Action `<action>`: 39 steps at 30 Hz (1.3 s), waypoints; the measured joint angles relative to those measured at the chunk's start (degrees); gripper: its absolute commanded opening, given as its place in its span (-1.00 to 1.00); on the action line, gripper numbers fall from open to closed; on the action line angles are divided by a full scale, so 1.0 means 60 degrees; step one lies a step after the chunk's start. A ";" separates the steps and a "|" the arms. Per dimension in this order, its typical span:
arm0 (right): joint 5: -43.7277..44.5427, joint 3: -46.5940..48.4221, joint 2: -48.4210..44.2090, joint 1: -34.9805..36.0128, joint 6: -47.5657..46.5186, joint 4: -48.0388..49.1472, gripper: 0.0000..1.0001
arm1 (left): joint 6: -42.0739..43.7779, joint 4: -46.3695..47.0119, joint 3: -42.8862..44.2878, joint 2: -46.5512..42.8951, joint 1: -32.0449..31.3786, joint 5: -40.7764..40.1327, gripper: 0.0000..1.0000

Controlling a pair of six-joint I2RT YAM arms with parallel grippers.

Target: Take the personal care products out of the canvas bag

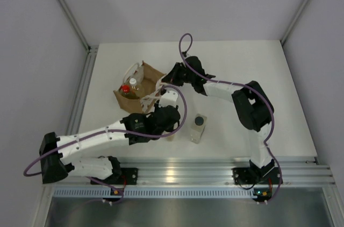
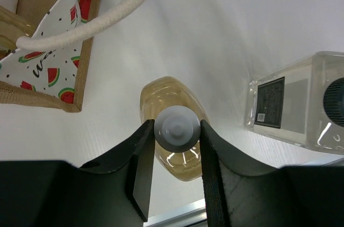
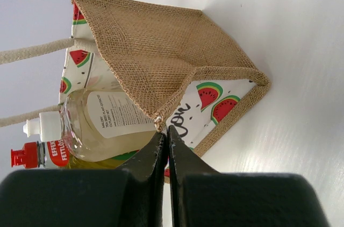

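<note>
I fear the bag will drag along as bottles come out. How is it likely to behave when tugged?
Probably floppy: the bag bends inward where the right gripper pinches its rim. Likely light, so it may slide on the smooth table without that hold.

The left arm [image 1: 91,140] and the right arm [image 1: 223,91] are each built of white tubular links joined by bulky black joint housings. A thin purple cable [image 1: 32,168] is routed along each arm, clipped to the white links in places. Each arm is mounted on a black base block [image 1: 115,176], where small coloured indicator lights are seen. The left gripper [image 2: 177,128] and the right gripper [image 3: 166,133] are each fitted with two flat, matte black plastic fingers [image 2: 141,170].
</note>
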 measured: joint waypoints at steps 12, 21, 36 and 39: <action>0.0004 0.0000 0.0000 0.0000 -0.0011 -0.0015 -0.99 | -0.1282 0.1519 -0.0087 0.0831 -0.0878 -0.0820 -1.00; 0.0004 0.0004 0.0000 0.0007 -0.0007 -0.0018 -0.99 | -0.1402 0.1494 0.0747 0.1832 -0.1060 -0.0882 -1.00; 0.0007 0.0182 0.0040 0.0040 -0.0011 -0.0178 -0.99 | -0.1304 0.0029 0.2269 0.2488 -0.1035 -0.1905 0.76; 0.0007 0.0182 0.0040 0.0040 -0.0011 -0.0193 -0.99 | -0.1133 -0.0229 0.2575 0.2259 -0.0765 -0.2157 0.86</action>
